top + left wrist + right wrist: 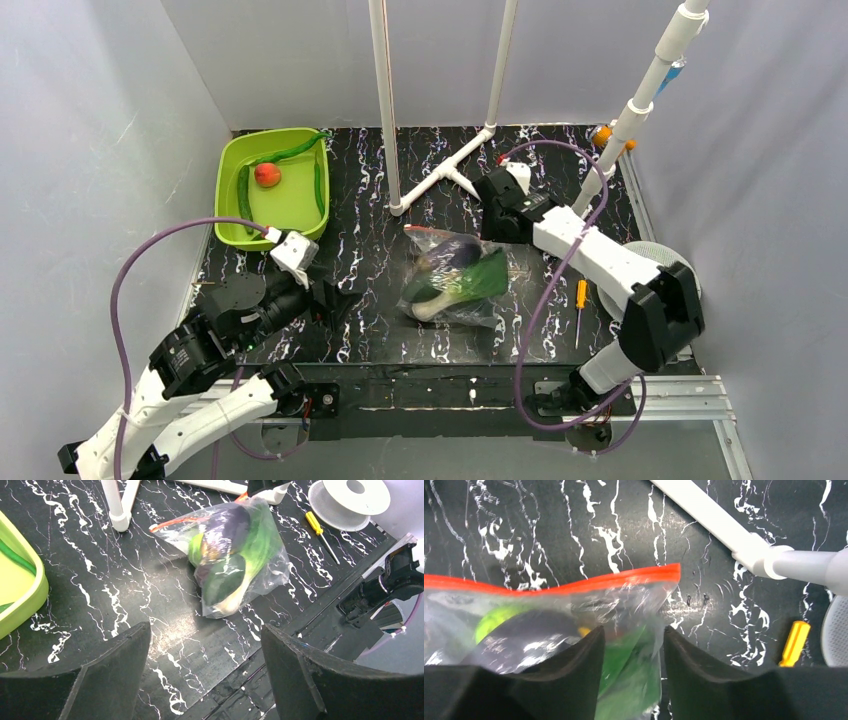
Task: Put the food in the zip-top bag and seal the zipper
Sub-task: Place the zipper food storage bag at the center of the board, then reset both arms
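A clear crinkly plastic zip-top bag [455,275] of toy vegetables [225,575] is lying on the black marbled table [370,260]; left gripper [205,645] and right gripper [633,640] are both standing released.

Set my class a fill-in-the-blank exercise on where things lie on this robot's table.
1. The eggplant lies ____ the zip-top bag.
2. The red-orange fruit sits in the ____ tray.
3. In the top view, the screwdriver lies to the ____ of the bag.
4. The left gripper, jaws wide apart, holds ____.
Missing words: inside; green; right; nothing.
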`<state>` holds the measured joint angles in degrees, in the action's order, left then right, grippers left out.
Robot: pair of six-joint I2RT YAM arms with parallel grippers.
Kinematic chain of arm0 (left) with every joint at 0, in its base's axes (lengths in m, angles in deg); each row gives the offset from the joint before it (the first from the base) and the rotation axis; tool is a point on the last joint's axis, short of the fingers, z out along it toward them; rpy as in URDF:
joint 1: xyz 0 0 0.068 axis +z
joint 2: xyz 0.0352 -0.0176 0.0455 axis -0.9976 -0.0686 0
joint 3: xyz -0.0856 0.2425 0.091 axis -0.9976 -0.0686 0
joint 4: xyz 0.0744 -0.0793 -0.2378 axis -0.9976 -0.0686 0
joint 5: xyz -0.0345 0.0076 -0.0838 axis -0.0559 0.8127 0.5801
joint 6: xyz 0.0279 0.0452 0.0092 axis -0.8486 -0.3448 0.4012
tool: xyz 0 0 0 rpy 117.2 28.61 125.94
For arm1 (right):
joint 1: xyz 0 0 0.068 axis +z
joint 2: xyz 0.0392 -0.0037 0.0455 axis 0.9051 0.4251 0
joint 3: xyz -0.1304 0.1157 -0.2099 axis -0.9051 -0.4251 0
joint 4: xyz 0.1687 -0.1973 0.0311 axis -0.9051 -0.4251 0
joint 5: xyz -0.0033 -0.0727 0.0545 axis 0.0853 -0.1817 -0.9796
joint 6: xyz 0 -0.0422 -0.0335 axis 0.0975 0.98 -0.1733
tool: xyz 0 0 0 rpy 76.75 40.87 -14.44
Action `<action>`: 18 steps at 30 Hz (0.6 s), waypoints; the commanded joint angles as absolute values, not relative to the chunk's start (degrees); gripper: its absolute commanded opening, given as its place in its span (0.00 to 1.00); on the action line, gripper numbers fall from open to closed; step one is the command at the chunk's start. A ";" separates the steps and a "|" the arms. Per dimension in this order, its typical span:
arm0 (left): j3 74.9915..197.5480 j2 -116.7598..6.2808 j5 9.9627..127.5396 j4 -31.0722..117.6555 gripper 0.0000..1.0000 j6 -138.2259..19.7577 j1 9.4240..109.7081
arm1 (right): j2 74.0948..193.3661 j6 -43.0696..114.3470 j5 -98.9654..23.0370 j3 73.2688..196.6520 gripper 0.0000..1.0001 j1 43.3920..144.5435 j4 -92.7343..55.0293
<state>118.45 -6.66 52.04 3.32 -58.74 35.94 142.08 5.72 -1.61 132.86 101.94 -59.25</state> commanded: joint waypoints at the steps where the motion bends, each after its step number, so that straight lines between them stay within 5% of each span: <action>1: 120.69 -6.47 50.35 4.09 0.80 -59.39 35.84 | 133.73 12.18 -4.63 131.09 0.62 101.75 -59.05; 8: 120.96 -6.39 47.82 6.71 0.83 -60.08 35.88 | 116.20 20.32 -9.52 125.79 0.88 101.75 -58.69; 11: 121.60 -6.08 46.21 7.40 0.98 -60.69 35.87 | 107.27 22.35 -9.47 123.82 0.96 101.75 -58.50; 18: 123.53 -4.35 41.04 8.97 0.98 -62.99 35.88 | 90.67 24.24 -8.26 123.42 0.98 101.76 -61.05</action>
